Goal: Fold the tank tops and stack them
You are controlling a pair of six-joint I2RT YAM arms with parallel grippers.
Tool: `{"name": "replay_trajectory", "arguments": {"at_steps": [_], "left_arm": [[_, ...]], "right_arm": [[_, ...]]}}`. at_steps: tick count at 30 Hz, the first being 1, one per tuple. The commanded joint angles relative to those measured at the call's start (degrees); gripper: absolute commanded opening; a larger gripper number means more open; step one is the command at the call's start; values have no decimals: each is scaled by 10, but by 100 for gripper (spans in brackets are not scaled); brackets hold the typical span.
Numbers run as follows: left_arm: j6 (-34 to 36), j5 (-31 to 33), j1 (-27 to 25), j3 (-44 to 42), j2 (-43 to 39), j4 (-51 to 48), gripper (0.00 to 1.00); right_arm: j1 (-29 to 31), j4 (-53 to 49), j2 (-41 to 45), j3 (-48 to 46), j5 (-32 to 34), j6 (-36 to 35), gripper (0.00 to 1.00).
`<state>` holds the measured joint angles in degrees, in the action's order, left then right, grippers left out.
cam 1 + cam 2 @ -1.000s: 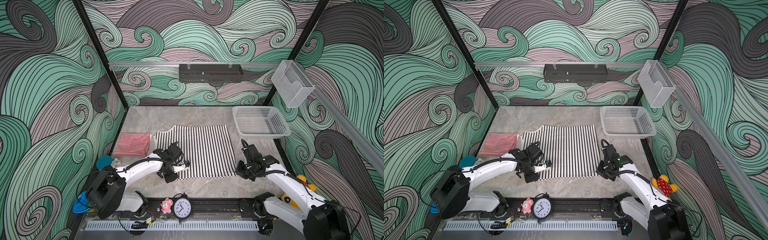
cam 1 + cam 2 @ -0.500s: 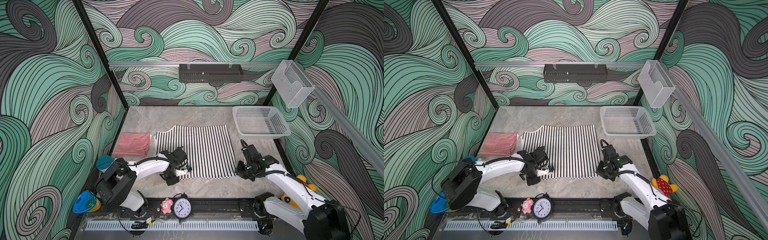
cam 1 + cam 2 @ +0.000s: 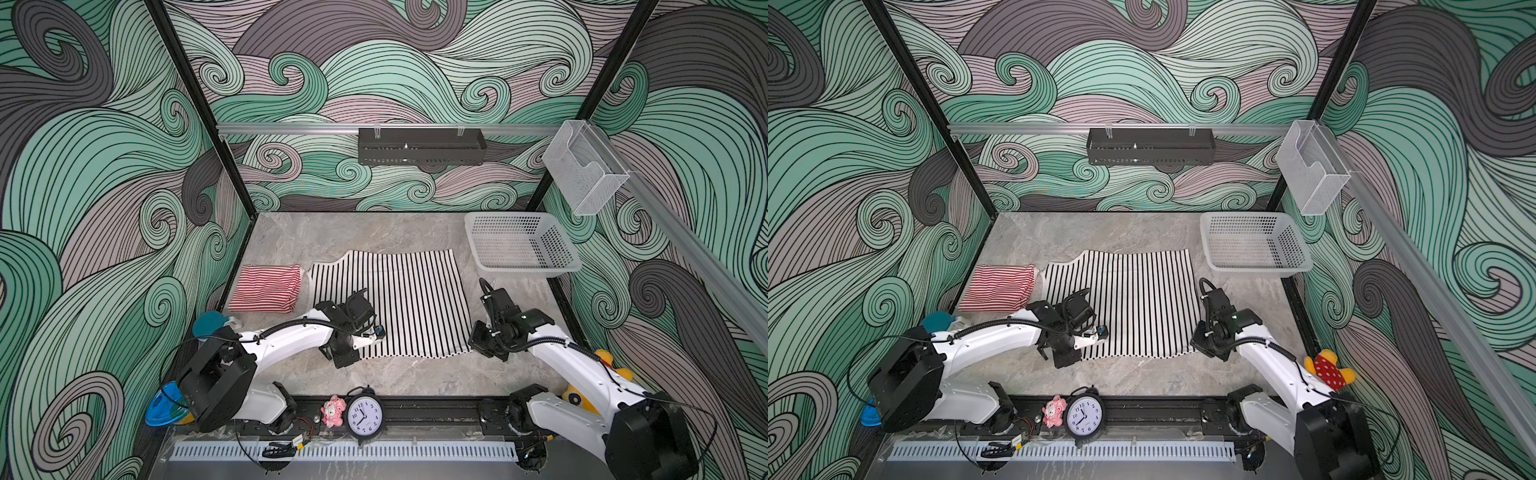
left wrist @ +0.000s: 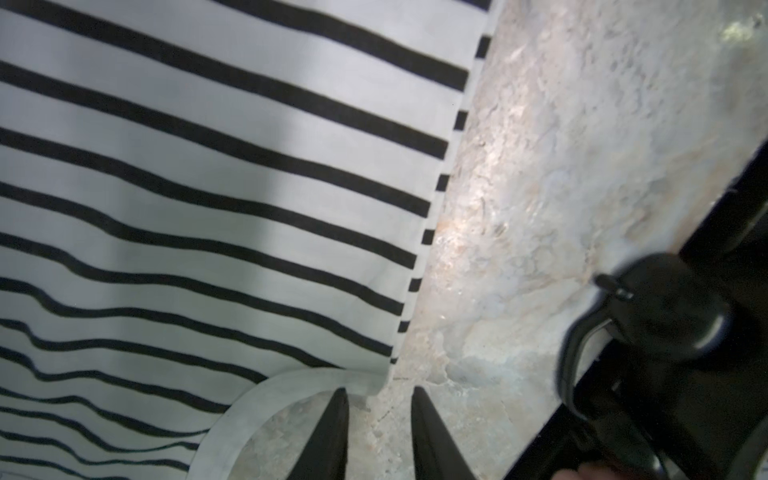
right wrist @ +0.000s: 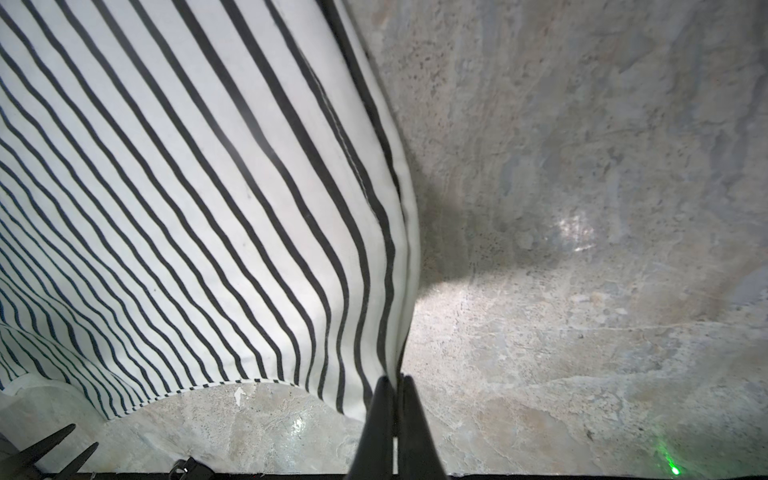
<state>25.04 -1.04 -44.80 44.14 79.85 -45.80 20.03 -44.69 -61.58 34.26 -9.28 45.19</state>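
Clock directions refer to the table (image 3: 374,232) in both top views, with 12 o'clock at the back wall. The black-and-white tank top (image 3: 415,303) lies spread flat at the centre, stripes running from 12 to 6 o'clock. The red-and-white tank top (image 3: 266,286) lies folded into a compact rectangle at 9 o'clock, just beside it. The basket (image 3: 557,249) stands at 2 o'clock. The right gripper (image 5: 394,382) is closed tight on the hem corner at 5 o'clock, and the cloth rises in a drape toward the pinch. The left gripper (image 4: 380,399) stands partly open at the 7 o'clock corner and holds nothing. Its fingertips (image 4: 338,405) are just short of the white-trimmed edge. The garment is judged light, soft and limp. It offers no stiffness, sags between grip points and wrinkles if dragged across the stone-pattern surface. Take hold at the corners, on the doubled hem or trim, where the layers are thickest and least likely to slip. Pinch both layers together, because a single-layer grip would let the garment open during the lift. Both corners should rise together so that the fold line stays straight.
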Motion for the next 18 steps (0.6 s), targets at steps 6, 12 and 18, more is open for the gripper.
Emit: {"name": "replay_trajectory", "arguments": {"at_steps": [6,12,18], "left_arm": [[14,20,-6,16,62,17,31],[21,18,-10,19,88,10,30],[24,15,-41,12,106,5,30]], "right_arm": [[3,1,0,4,-2,-2,0],[3,-3,11,-2,2,0,0],[3,-10,9,13,6,-6,0]]}}
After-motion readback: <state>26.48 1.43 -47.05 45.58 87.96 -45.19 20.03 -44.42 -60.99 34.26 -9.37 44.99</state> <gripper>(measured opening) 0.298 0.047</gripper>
